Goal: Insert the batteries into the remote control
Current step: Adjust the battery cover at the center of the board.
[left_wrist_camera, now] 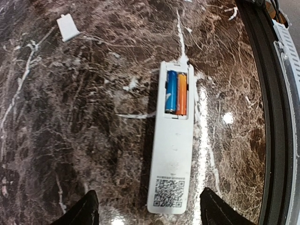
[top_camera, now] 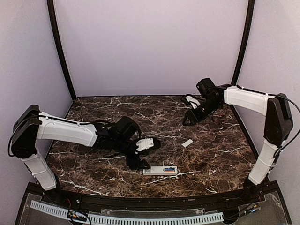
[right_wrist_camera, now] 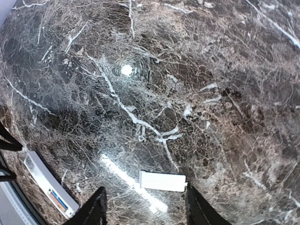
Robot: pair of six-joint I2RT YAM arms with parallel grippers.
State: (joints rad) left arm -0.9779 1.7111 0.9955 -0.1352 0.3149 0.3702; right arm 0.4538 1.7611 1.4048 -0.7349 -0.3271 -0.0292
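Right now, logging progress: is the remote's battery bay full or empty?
Full: the blue battery and the orange battery lie side by side inside the remote control.

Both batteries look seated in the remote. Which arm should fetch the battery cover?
Right. The cover lies loose directly ahead of the open right gripper, centred in its wrist view. The left gripper hangs over the remote control, with the cover farther off.

Apparently a robotics lab test booth: plain pale walls (top_camera: 150, 47) and black curved poles (top_camera: 60, 51) enclosed a dark marble-patterned surface (top_camera: 112, 112). A left arm (top_camera: 65, 131) and a right arm (top_camera: 248, 99) stood bolted at its near edge, by a slotted cable duct (top_camera: 140, 219).
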